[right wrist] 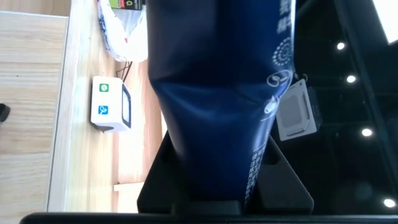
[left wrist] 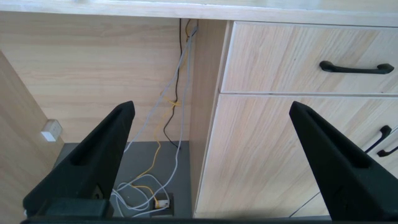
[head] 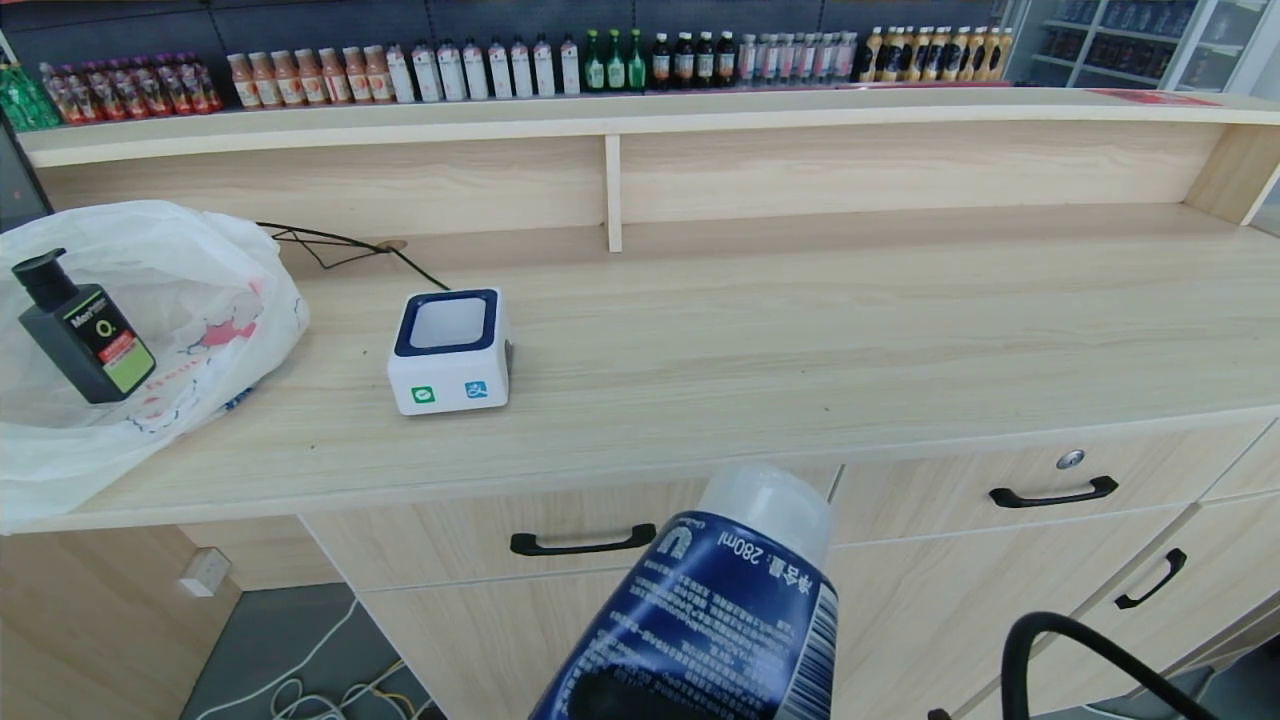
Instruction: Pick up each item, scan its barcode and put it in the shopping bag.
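Clamped in the right gripper [right wrist: 217,171], jaws closed on its lower body: a dark blue bottle [head: 720,600] with a translucent cap. Held in the air nearer the robot than the scanner [head: 450,350] and to the scanner's right, off the front edge of the counter [head: 800,330], cap end tipped up toward the countertop. White print and a barcode along the side facing the head camera.

On the counter, the scanner itself: a white box with a dark blue rim round a pale window, two small coloured squares on its front face. Running from behind the scanner toward a hole in the countertop, a black cable [head: 330,240].

Left of the scanner, at the counter's end, a white plastic shopping bag [head: 220,290], crumpled and open. Against the bag's plastic, a dark pump bottle [head: 82,330] with a green label, tilted; inside or on top, impossible to tell.

Lower than the scanner, below the countertop, the left gripper [left wrist: 211,162]: jaws spread wide, nothing between them, facing the wooden cabinet front.

Below and right of the scanner, drawers with black handles [head: 1052,494]. Beyond the scanner, on the shelf behind the counter, a row of drink bottles [head: 600,60].
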